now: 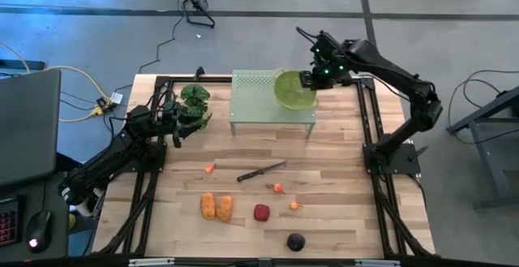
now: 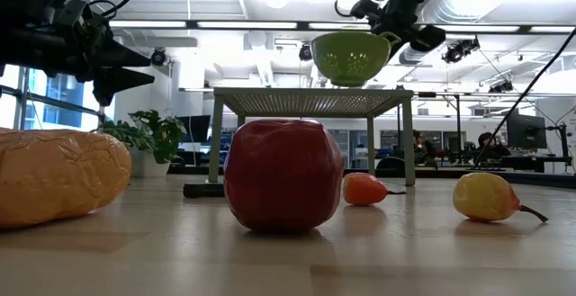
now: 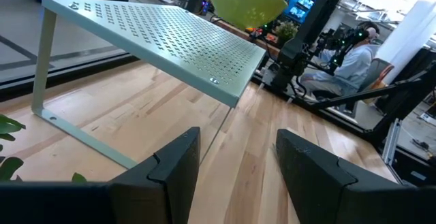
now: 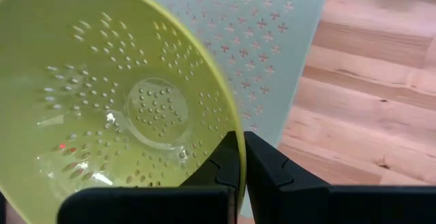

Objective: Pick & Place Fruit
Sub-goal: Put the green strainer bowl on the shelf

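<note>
The fruit lies on the wooden table near its front edge. There are two orange oblong pieces, a red apple-like one, a dark purple round one and tiny orange-red ones. No gripper touches any of it. My right gripper is shut on a yellow-green colander over the pale green perforated rack at the table's back. My left gripper stands open at the back left, pointing level toward the rack, with nothing between its fingers. My right gripper pinches the colander's rim on its right side, one finger inside the bowl and one outside. The fingers slant down from the table's far right. The colander hangs upright close above the rack's right end; whether its base touches the rack, I cannot tell.
A leafy green bunch lies beside my left gripper. A slim dark knife lies mid-table between the rack and the fruit. Black frame rails run along the left and right edges of the table. Bare wood shows under and in front of the rack.
</note>
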Available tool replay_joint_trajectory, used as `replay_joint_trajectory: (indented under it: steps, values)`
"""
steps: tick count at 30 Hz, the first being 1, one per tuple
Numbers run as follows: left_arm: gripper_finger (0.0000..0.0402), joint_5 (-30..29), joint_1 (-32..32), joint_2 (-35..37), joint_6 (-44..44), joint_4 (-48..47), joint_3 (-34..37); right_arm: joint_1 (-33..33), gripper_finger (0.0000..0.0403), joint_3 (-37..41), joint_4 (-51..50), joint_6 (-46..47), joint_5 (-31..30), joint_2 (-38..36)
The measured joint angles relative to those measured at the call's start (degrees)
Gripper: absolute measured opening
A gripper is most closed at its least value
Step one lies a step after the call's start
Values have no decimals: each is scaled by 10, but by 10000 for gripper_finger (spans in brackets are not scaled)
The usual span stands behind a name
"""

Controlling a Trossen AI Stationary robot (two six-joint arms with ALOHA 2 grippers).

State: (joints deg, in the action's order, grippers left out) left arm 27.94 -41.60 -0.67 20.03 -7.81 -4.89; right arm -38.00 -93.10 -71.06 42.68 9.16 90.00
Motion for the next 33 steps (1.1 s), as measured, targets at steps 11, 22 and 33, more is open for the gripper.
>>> replay_joint_trajectory:
  steps: [11, 22, 33]
  values:
    - [191, 0, 0, 0, 0, 0, 0, -4, 5, 0, -18, 5, -21, 4]
    - [191, 0, 0, 0, 0, 0, 0, -3, 5, 0, -10, -3, -26, 4]
    - [191, 0, 0, 0, 0, 0, 0, 21, 5, 0, -5, 8, -47, 4]
